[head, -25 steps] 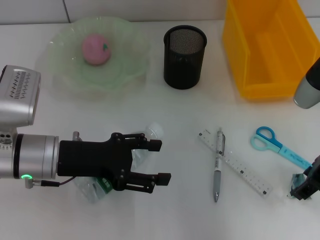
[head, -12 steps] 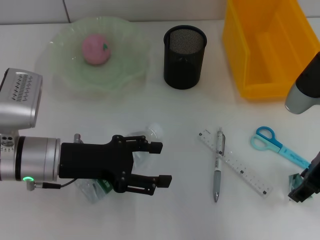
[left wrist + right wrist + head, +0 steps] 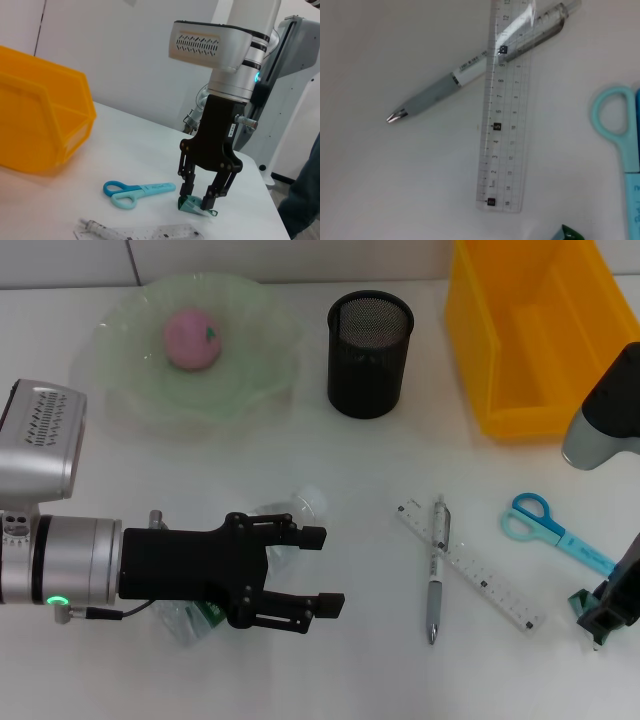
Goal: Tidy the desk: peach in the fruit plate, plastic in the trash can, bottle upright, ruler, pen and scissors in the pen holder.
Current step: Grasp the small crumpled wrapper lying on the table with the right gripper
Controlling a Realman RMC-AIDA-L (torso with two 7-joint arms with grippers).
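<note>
On the near left of the table, the left claw [image 3: 318, 568] hangs spread wide over the clear bottle [image 3: 290, 515] lying flat, cap pointing far-right. Over at the near right edge, the right claw [image 3: 198, 196] is closing around a green plastic scrap [image 3: 192, 205].

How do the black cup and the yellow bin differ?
The cup is round, black mesh; the bin is boxy, solid yellow plastic. The cup is smaller; the bin is much larger and runs past the picture's edge. Both stand open-topped on the white table and look empty.
</note>
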